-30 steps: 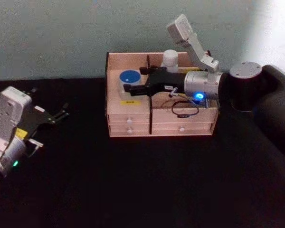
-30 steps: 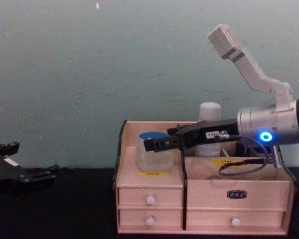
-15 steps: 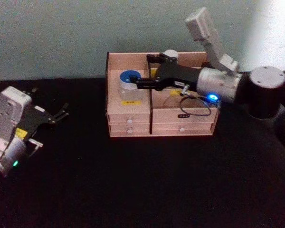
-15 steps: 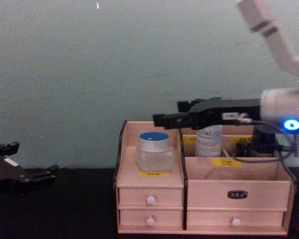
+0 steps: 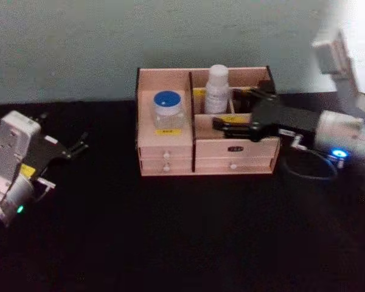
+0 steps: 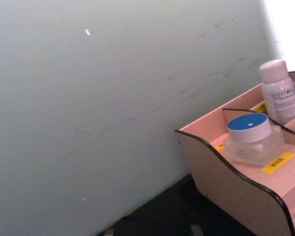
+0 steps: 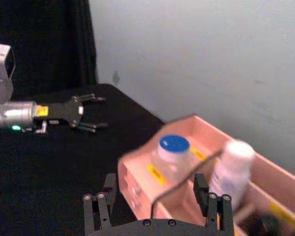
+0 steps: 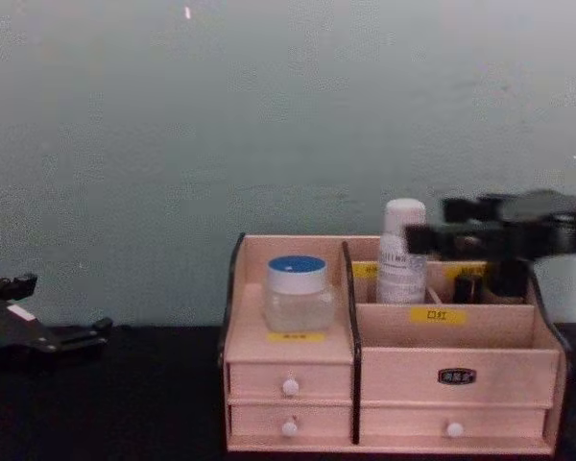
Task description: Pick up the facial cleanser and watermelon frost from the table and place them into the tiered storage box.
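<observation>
Right hand [image 5: 222, 125] hangs over the right half of the tiered storage box [image 5: 204, 155], its fingers spread and grasping nothing. Beside its tips, the facial cleanser [image 5: 217, 89] stands upright in a rear compartment. Next over, the watermelon frost [image 5: 167, 109] sits in the box's left compartment, behind a yellow label. Left hand [image 5: 79, 146] rests well apart, low over the black desk [image 5: 170, 237], fingers spread and empty.
</observation>
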